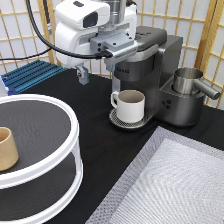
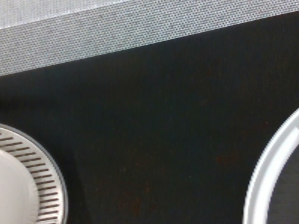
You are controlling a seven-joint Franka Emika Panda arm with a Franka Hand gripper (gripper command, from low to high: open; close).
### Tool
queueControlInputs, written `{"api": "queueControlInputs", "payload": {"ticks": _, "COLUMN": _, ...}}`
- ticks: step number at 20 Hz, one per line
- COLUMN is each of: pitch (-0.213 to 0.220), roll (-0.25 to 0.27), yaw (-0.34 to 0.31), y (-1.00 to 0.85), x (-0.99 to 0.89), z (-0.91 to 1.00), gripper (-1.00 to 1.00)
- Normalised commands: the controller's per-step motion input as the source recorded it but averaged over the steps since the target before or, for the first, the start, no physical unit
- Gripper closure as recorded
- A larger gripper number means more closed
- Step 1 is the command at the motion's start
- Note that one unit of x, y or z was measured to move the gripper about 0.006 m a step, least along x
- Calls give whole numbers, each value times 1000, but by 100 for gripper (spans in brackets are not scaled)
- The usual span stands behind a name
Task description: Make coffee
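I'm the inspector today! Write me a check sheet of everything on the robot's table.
Surface: black table, grey mesh mat at the exterior view's bottom right.
Job's things: white mug on the coffee machine drip tray; coffee pod nothing seen.
Clutter: tan cup on the round white two-tier shelf; metal jug on the machine.
Grippers: gripper beside the machine, one finger showing.
Cables: black cable on the arm.
Surroundings: paper screens, blue rack.

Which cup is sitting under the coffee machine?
The white mug with a handle, on the machine's round drip tray. The tan handleless cup stands far off on the round white shelf.
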Motion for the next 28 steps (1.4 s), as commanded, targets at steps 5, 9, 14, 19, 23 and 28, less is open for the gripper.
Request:
{"api": "queueControlInputs", "payload": {"ticks": 5, "pitch": 0, "roll": 0, "yaw": 0, "y": 0, "x": 0, "z": 0, "gripper": -100}}
{"api": "queueControlInputs", "payload": {"ticks": 9, "pitch": 0, "roll": 0, "yaw": 0, "y": 0, "x": 0, "z": 0, "gripper": -100}}
{"api": "queueControlInputs", "payload": {"ticks": 14, "pitch": 0, "roll": 0, "yaw": 0, "y": 0, "x": 0, "z": 0, "gripper": -100}}
{"api": "queueControlInputs", "payload": {"ticks": 19, "pitch": 0, "roll": 0, "yaw": 0, "y": 0, "x": 0, "z": 0, "gripper": -100}}
{"api": "queueControlInputs", "payload": {"ticks": 23, "pitch": 0, "roll": 0, "yaw": 0, "y": 0, "x": 0, "z": 0, "gripper": -100}}
{"api": "queueControlInputs", "payload": {"ticks": 28, "pitch": -3, "roll": -49, "yaw": 12, "y": -73, "x": -34, "z": -95, "gripper": -100}}
